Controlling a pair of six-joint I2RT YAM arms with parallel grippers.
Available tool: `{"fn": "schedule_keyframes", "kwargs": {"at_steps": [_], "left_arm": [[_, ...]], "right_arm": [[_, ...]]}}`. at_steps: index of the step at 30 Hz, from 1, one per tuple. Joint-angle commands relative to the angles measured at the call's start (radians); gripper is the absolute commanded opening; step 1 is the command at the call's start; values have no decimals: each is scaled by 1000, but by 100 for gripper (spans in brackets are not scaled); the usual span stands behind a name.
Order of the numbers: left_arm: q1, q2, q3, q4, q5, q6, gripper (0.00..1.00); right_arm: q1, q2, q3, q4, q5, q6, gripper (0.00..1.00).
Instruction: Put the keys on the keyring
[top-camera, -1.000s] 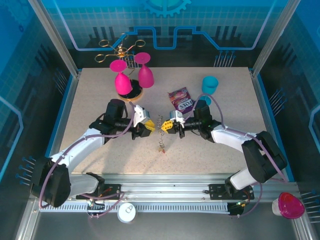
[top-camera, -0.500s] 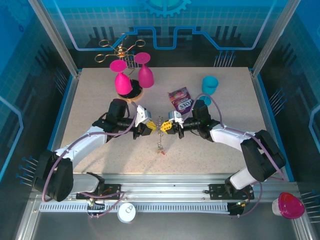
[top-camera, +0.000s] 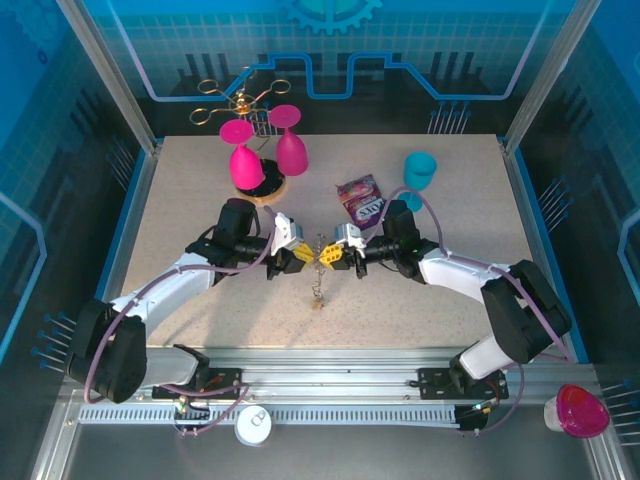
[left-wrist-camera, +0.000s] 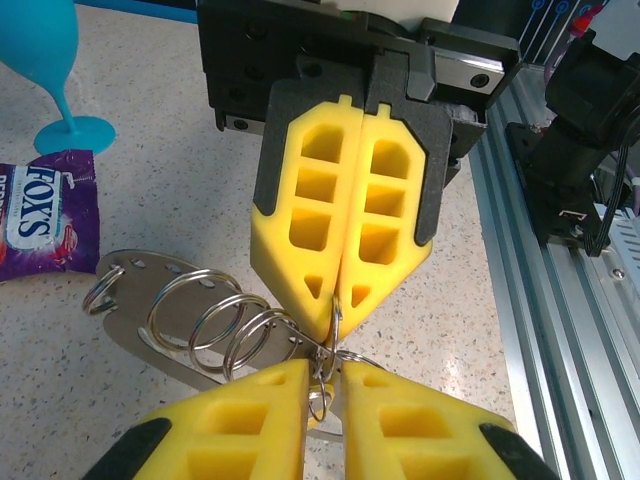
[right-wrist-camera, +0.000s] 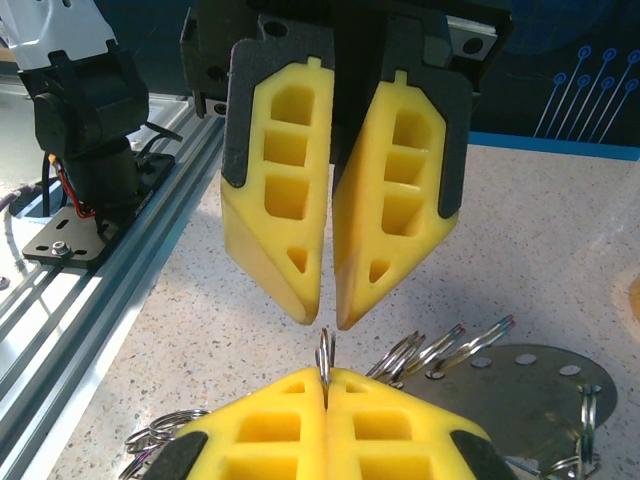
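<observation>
Speckled bench (top-camera: 180, 200): two pink goblets (top-camera: 247, 160) at 11 o'clock, one teal goblet (top-camera: 419, 170) and one candy packet (top-camera: 362, 200) at 1. At centre two end effectors meet. Right end effector (left-wrist-camera: 335, 318) is clenched on the keyring (left-wrist-camera: 255, 335), several steel rings and a holed tag (left-wrist-camera: 140, 310); left end effector (right-wrist-camera: 327, 322) has pads barely apart around it, grip unclear.

On the pale speckled tabletop (top-camera: 180, 200), two pink plastic goblets (top-camera: 243, 160) hang upside down on a gold wire glass rack (top-camera: 236, 96), and a purple FOX'S candy packet (top-camera: 362, 200) lies beside a teal plastic goblet (top-camera: 418, 170).
</observation>
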Motion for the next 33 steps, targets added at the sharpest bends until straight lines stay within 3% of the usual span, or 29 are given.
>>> {"fn": "schedule_keyframes", "kwargs": {"at_steps": [1, 21, 30, 33], "left_arm": [[-7, 14, -14, 12, 15, 42, 16], [-10, 26, 4, 11, 20, 30, 12], [-20, 19, -4, 62, 14, -3, 0], [-25, 13, -9, 80, -5, -32, 0]], "right_arm": [[14, 8, 40, 11, -17, -11, 0], [37, 36, 69, 21, -4, 0, 0], [49, 45, 85, -20, 4, -24, 0], [40, 38, 79, 20, 45, 32, 0]]}}
